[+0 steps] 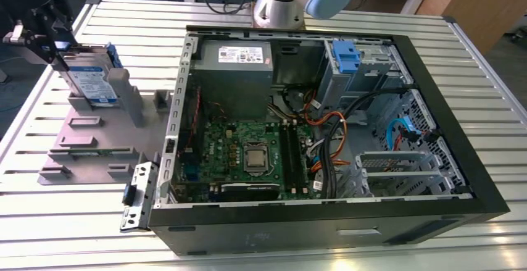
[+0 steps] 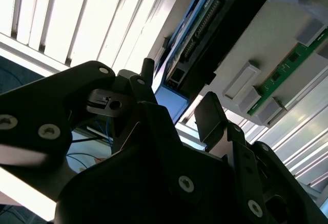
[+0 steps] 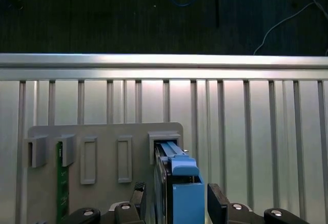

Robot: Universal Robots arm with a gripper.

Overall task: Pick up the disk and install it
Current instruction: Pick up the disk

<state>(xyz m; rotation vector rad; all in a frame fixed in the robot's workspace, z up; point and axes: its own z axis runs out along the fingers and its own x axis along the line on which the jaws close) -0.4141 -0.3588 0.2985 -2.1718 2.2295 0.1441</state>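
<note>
Disk (image 1: 92, 81) – silver-grey, white-and-blue label, blue rails; held upright on edge in a slot of the grey stand (image 1: 91, 141), at the exterior view's left of the open computer case (image 1: 461, 178). Gripper (image 3: 177, 192) – set over the disk's end; jaws are spread, one finger (image 3: 217, 203) seen on each side of the blue rail with a narrow gap, nothing clasped. A green circuit board (image 3: 62, 183) is slotted in the same stand; all is carried on a slatted metal table (image 1: 66, 221).
</note>
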